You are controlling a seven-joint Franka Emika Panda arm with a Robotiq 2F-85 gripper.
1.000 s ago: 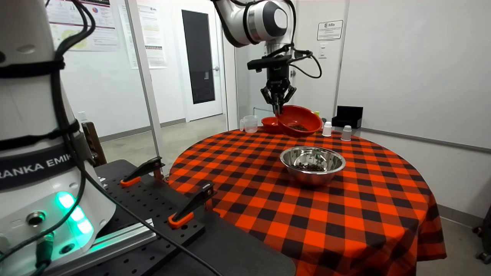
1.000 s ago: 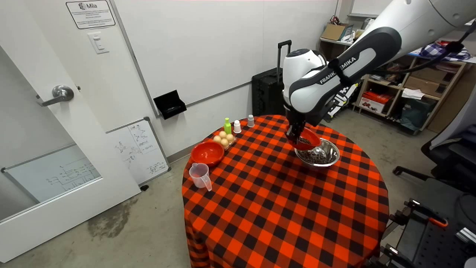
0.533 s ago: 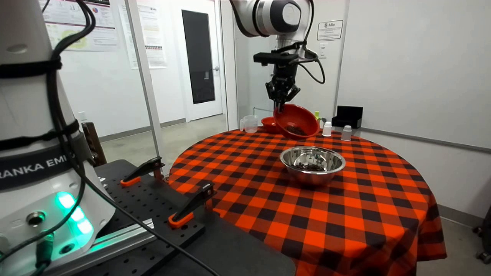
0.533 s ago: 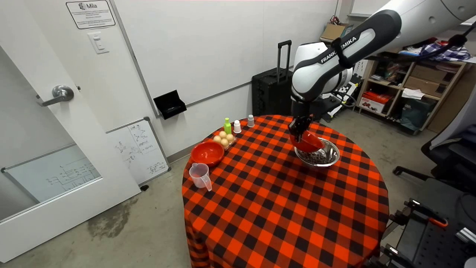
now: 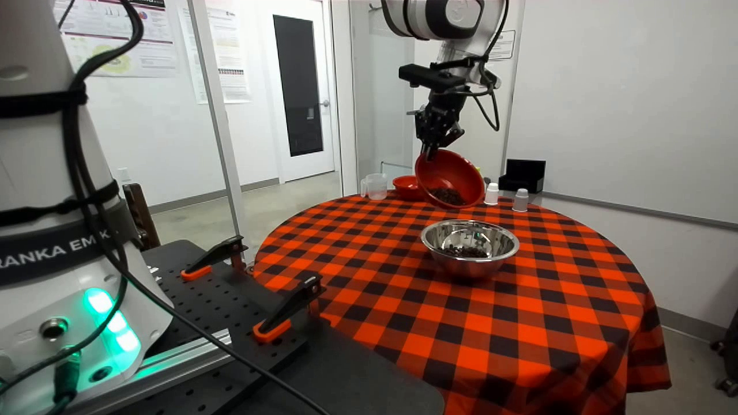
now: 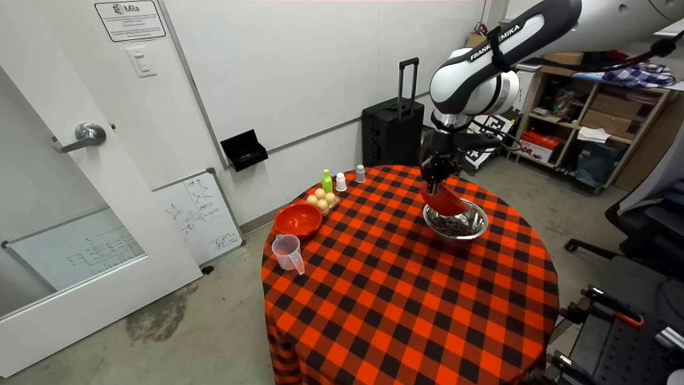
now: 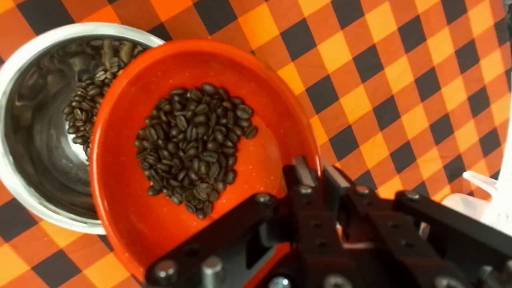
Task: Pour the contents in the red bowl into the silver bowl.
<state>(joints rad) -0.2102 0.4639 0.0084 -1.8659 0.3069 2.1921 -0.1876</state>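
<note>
The red bowl [image 5: 452, 167] is tilted in the air, its open side facing the silver bowl; it also shows in another exterior view [image 6: 444, 202]. In the wrist view the red bowl [image 7: 200, 60] holds a pile of dark coffee beans [image 7: 196, 144]. My gripper [image 7: 318, 172] is shut on its rim, one finger inside and one outside; the gripper also shows in both exterior views [image 5: 428, 153] [image 6: 432, 187]. The silver bowl [image 5: 470, 270] stands upright on the table, below and beside the red bowl's low edge, with coffee beans inside. In the wrist view the red bowl covers part of the silver bowl [image 7: 38, 176].
A second red bowl [image 6: 298, 220] and a clear measuring jug [image 6: 288, 252] stand at the table's edge. Eggs [image 6: 322, 200], a green bottle [image 6: 327, 182], a white cup [image 6: 341, 182] and a grey cup [image 6: 360, 174] stand near them. The round table has a checked cloth [image 5: 490, 346].
The arm has swung and leaned over, and the red bowl is tipped more steeply. Its inside no longer shows in one of the two exterior views. The silver bowl has not moved.
</note>
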